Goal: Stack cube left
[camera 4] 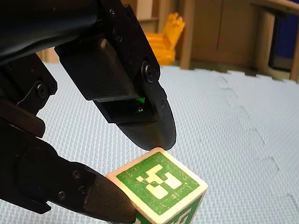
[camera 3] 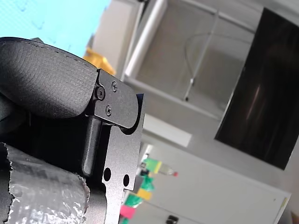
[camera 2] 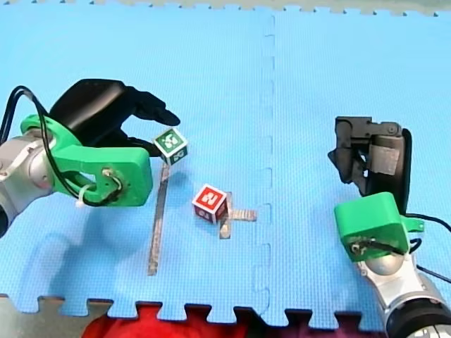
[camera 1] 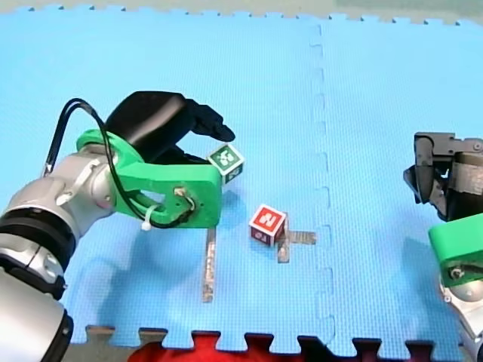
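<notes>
Holding the small green-and-white patterned cube [camera 1: 226, 161] in my left hand [camera 1: 158, 124], fingers clamped on it. In the second wrist view one black fingertip [camera 4: 149, 126] presses a top edge and another [camera 4: 98, 200] bears on the opposite lower side. The cube sits tilted in the pinch, one corner up.

Position: green cube is near the red-and-white patterned cube [camera 1: 267, 225], apart from it, up and to the left in the head views. It looks lifted off the blue foam mat [camera 1: 362, 113], though I cannot be sure of clearance.

Red cube rests on the mat, turned a little, at the end of a short grey tape strip [camera 1: 302, 238]. A longer grey tape strip [camera 1: 209, 264] runs beside it, toward me.

My right hand [camera 2: 363, 151] holds nothing, off at the right side of the mat, well apart from both cubes. Open or closed: cannot tell.

Progress, as I judge it:
- Done: pick of the green cube.
- Left: carry it over the red cube, square up the tilt, set it down on top, let go.
- Nothing is stacked yet.
</notes>
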